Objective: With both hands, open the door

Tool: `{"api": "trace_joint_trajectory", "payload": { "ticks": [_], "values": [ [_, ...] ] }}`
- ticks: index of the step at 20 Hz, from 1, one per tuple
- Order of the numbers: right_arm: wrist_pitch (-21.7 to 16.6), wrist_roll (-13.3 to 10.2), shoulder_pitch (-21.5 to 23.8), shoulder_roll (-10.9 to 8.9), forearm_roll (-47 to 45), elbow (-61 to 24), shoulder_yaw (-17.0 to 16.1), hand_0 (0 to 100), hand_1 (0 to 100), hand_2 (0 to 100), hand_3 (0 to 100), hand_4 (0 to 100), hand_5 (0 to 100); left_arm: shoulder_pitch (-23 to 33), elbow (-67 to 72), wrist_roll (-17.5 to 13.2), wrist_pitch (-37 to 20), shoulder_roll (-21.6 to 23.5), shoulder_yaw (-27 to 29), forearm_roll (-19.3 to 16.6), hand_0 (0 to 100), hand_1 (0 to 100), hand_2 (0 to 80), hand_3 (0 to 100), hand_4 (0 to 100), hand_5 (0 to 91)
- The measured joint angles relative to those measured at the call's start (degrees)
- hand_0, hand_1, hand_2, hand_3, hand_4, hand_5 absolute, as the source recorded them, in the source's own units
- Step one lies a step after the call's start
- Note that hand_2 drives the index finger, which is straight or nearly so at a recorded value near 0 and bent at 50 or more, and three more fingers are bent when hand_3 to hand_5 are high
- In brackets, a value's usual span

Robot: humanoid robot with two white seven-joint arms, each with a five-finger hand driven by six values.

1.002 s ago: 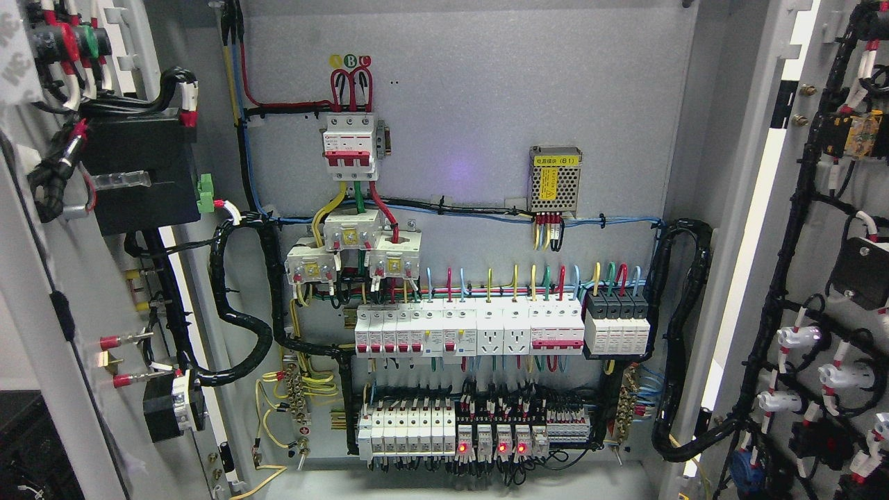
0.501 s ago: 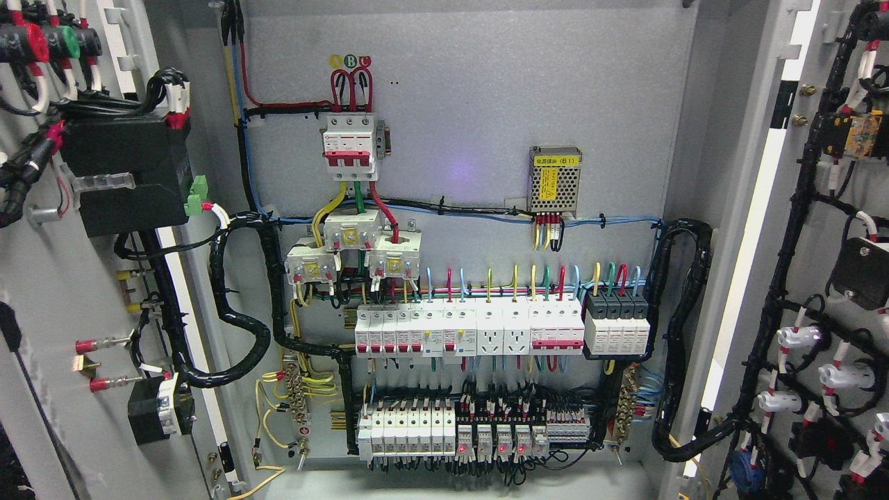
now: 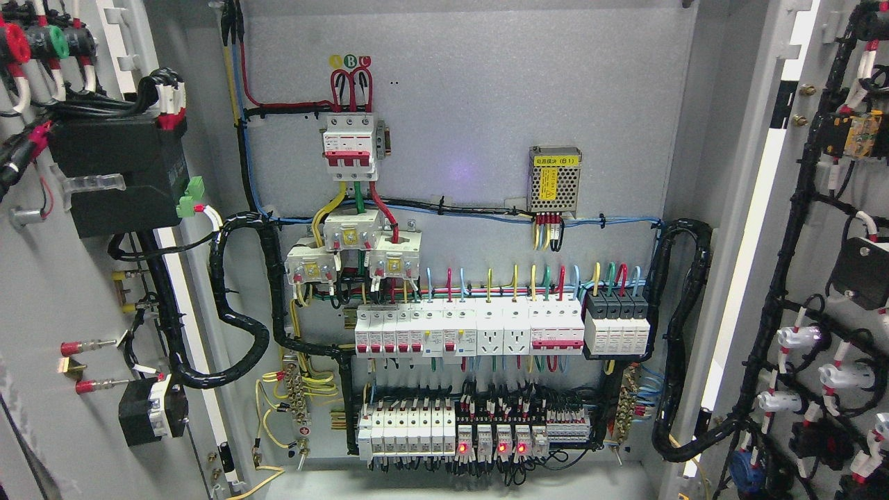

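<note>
Hands not seen, state unknown; left door (image 3: 55, 292) & right door (image 3: 833, 208) swung wide, cabinet (image 3: 486, 104) interior exposed btwn.

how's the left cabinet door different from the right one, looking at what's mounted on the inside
The left door carries a big black box up high and a smaller black block lower down; the right door shows no box that large. The right door has a column of white cylindrical parts on a black cable harness; the left door shows red-tipped terminals instead. Both are grey, swung open, and wired.
</note>
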Motion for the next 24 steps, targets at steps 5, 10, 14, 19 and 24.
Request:
{"api": "trace_joint_trajectory", "payload": {
  "ticks": [5,10,14,19,24],
  "values": [
    [-0.3,-0.1,0.2,-0.28,-0.2,0.1,-0.6,19,0,0,0,0,0,1.8,-7.1,0.0,0.1,2.4,-3.1,0.2,0,0,0.0,0,0,0.0],
    [-0.4,-0.2,1.2,-2.23,-0.4,0.0,-2.5,19,0,0,0,0,0,4.9,-15.3,0.0,0.4,4.6,-5.5,0.2,0,0,0.0,0,0,0.0],
    [-0.4,0.0,2.6,-4.6,-0.5,-0.5,-4.3,19,0,0,0,0,0,7.6,-22.0,0.0,0.4,6.3,-7.0,0.2,0,0,0.0,0,0,0.0],
    [-0.5,0.3,5.2,-7.11,-0.5,-2.0,-7.3,19,0,0,0,0,0,11.4,-31.1,0.0,0.5,8.8,-8.4,0.2,0,0,0.0,0,0,0.0],
    [-3.0,-5.8,9.4,-10.04,-0.3,-6.3,-9.5,19,0,0,0,0,0,14.6,-40.1,0.0,0.7,12.0,-9.3,0.2,0,0,0.0,0,0,0.0]
  ]
}}
